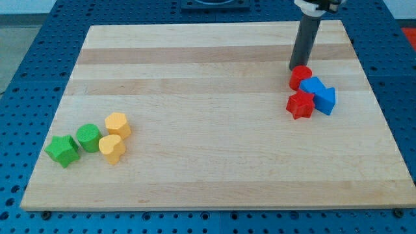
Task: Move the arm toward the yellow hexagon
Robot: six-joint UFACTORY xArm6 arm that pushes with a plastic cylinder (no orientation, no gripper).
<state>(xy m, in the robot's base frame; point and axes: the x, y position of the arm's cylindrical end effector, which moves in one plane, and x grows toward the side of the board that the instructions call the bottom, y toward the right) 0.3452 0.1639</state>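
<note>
The yellow hexagon (117, 123) lies at the view's lower left on the wooden board (214, 65). Just below it lies a yellow heart-shaped block (112, 148). My tip (294, 68) is at the view's upper right, far from the yellow hexagon, touching or just above a red round block (300, 77).
A green round block (88, 137) and a green star (63, 150) lie left of the yellow blocks. At the right, a red star (300, 104) and two blue blocks (312, 86) (325, 100) sit below my tip. A blue pegboard surrounds the board.
</note>
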